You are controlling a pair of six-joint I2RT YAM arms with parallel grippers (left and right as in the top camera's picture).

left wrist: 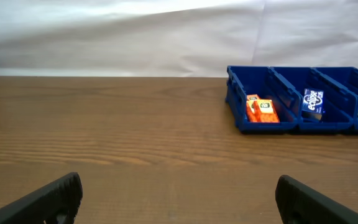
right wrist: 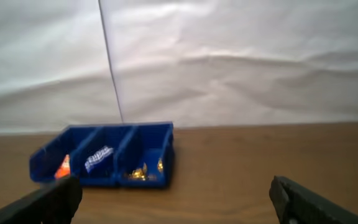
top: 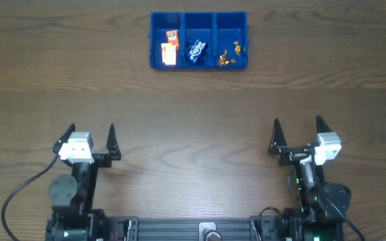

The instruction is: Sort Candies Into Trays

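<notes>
While every candy I can spot lies inside it, the blue tray (top: pixel 200 67) sits at twelve o'clock on the wooden table (top: pixel 193 140), three compartments side by side. The orange candies (top: pixel 170 48) are in the nine o'clock compartment, the blue-wrapped candy (top: pixel 196 52) in the middle one, and the little gold candies (top: pixel 229 55) in the three o'clock one, each kind to its own bin with no mixing that I can make out. By my reading the sort looks all but complete, and the step in hand is a check rather than a pick. Should a stray piece turn up, the tidy way is to come down from above with fingers wide, pinch across the wrapper's narrow side, lift well over the tray wall and release low in the matching bin so nothing bounces next door. Out from there, the left gripper (top: pixel 91 130) waits at eight o'clock and the right gripper (top: pixel 297 124) at four o'clock, both well apart from the tray, fingers spread and holding nothing. As for obstacles, only the tray's own walls and dividers matter; a black cable (top: pixel 19 194) loops at seven o'clock beside the left base, and a white backdrop (left wrist: pixel 135 37) hangs beyond the table's far edge.
</notes>
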